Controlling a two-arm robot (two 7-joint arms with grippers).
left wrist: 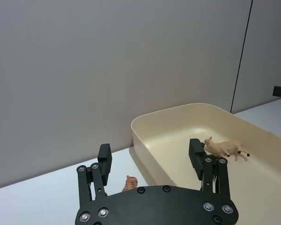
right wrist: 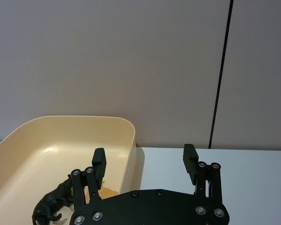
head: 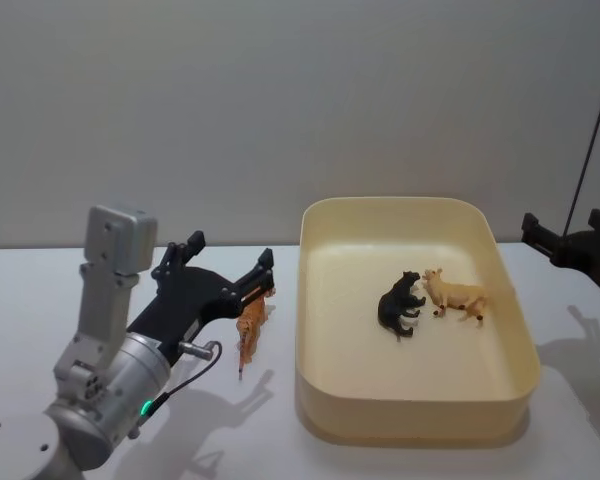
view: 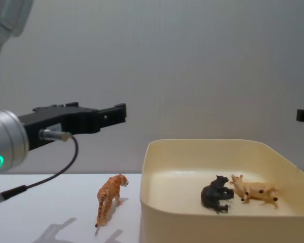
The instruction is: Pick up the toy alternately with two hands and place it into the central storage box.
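I have a black toy (head: 400,304) and a tan toy (head: 456,294) lying in the central storage box (head: 410,418). The orange tiger (head: 251,325) stands on the tabletop (head: 40,290) just left of it, below my left tool (head: 231,250), which is spread wide and empty. My right tool (right wrist: 145,153) hangs parted and empty, right of the box.

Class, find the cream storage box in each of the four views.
Head: storage box right of centre.
Left wrist: beyond the open left gripper.
Right wrist: beyond the open right gripper.
Chest: lower right.
Shared landmark: the black toy and tan toy lying inside.
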